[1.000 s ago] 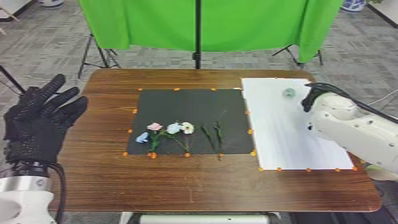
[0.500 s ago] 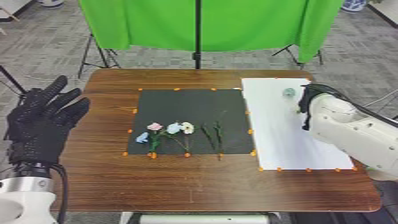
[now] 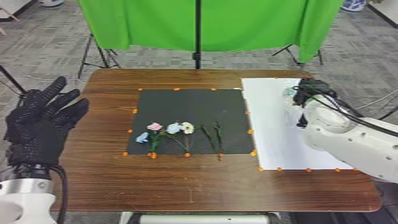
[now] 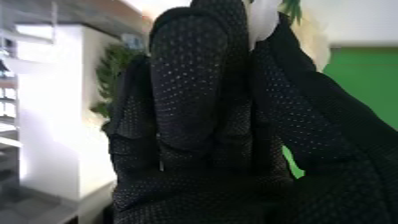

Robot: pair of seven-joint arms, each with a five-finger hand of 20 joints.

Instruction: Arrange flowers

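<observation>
The right hand (image 3: 314, 89), upper right, pinches something pale (image 4: 262, 19), probably a flower, by the vase (image 3: 289, 92); the left hand (image 3: 37, 122), far left, is open. Lower-centre flowers (image 3: 187, 128) look light, petals fragile: grip stems gently.

"Colours, quick?"

"Pink flower (image 3: 155, 126), blue flower (image 3: 142, 137), white flower (image 3: 187, 128), green stems (image 3: 218, 136)."

"Next lot?"

"Black mat (image 3: 178, 107), white sheet (image 3: 274, 130), orange markers (image 3: 187, 155), brown wood-grain table (image 3: 178, 185), bright green cloth (image 3: 253, 25)."

"Right hand (image 3: 314, 89)?"

"Black, rows of pale dots. Arm (image 3: 360, 145), white. Next."
</observation>
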